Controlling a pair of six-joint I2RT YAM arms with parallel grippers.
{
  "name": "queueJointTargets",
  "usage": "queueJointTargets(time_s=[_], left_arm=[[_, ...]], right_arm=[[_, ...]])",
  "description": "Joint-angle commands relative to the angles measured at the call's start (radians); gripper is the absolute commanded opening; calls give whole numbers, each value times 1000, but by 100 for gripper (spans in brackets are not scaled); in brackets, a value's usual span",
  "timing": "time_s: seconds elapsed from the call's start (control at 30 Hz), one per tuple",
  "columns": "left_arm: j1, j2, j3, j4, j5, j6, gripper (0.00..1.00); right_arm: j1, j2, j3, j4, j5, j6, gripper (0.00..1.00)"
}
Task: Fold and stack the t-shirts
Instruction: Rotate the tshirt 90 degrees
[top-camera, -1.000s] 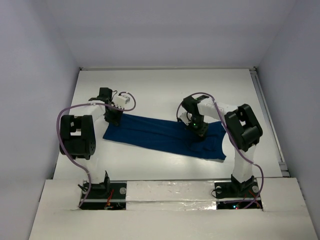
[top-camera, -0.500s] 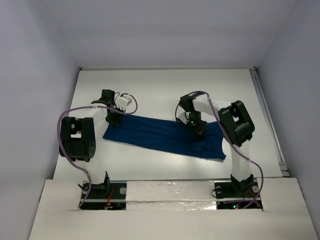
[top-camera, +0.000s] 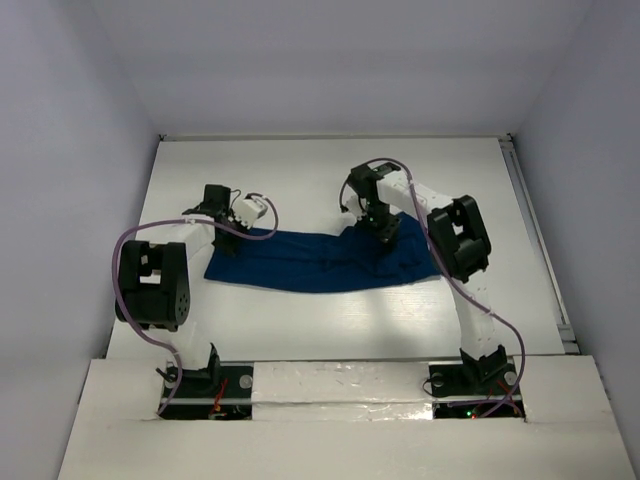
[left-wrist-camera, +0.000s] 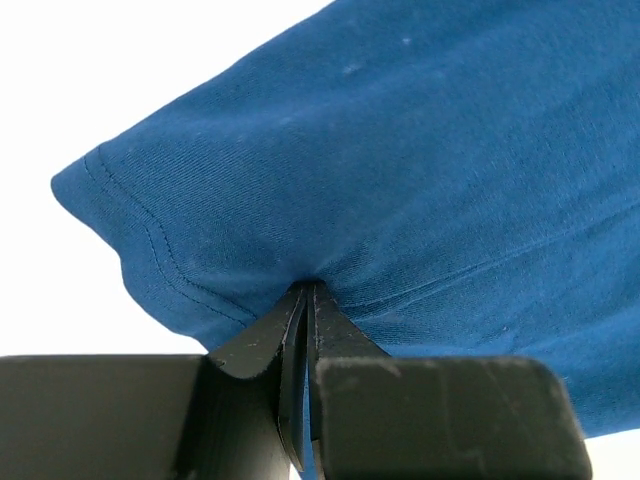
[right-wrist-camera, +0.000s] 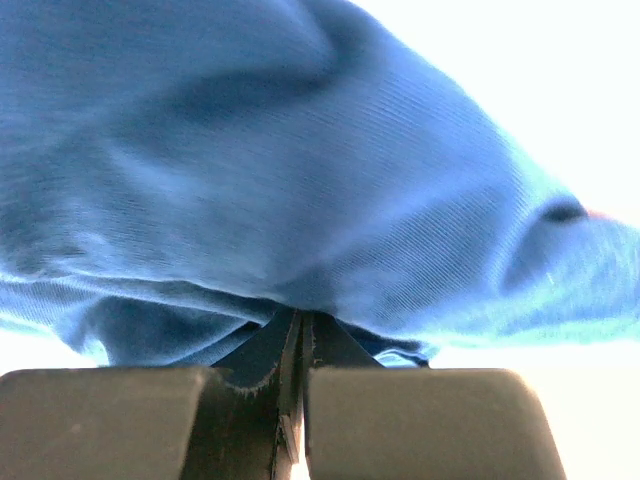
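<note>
The t-shirt (top-camera: 300, 265) lies as a long, rumpled band across the middle of the tabletop (top-camera: 330, 170); it is no neat packet, and no stack is in view, so the folding looks only partly done. The left gripper (left-wrist-camera: 308, 292) has its jaws pinching cloth by a hemmed corner; the right gripper (right-wrist-camera: 300, 320) has its jaws pinching a bunched fold; further folds and stacking remain.

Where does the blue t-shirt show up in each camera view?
Top external: t-shirt lies mid-table, stretched between both arms.
Left wrist: t-shirt fills centre and right, edge pinched by left end effector.
Right wrist: t-shirt bunched across frame, pinched by right end effector.
Shared landmark: the white table.
</note>
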Motion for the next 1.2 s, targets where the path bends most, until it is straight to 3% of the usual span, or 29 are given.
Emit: queueJointTargets(time_s=[0.0, 0.27, 0.47, 0.63, 0.77, 0.97, 1.0, 1.07, 1.1, 1.17], left_arm=[[14, 101, -109, -231, -78, 73, 0], [-11, 68, -147, -375, -35, 210, 0], [-112, 54, -173, -455, 2, 307, 4], [-154, 112, -13, -608, 97, 389, 3], [-154, 91, 187, -718, 236, 416, 3], [-163, 71, 381, -821, 307, 425, 4], [-163, 72, 385, -824, 298, 424, 4], [-163, 72, 381, -829, 281, 419, 4], [-163, 71, 373, -829, 266, 416, 4], [-163, 65, 373, -824, 255, 410, 4]], right_arm=[[-24, 36, 107, 6, 31, 31, 0], [-72, 95, 257, 26, 130, 56, 0], [-130, 145, 424, 43, 127, 85, 0], [-139, 150, 510, 46, 69, 90, 0], [-139, 41, 422, 107, 22, 105, 0], [-139, -111, 276, 93, -89, 93, 9], [-139, -118, 230, 83, -97, 87, 18], [-139, -131, 179, 63, -129, 71, 24], [-139, -137, 153, 62, -126, 70, 36], [-139, -149, 82, 75, -109, 61, 40]])
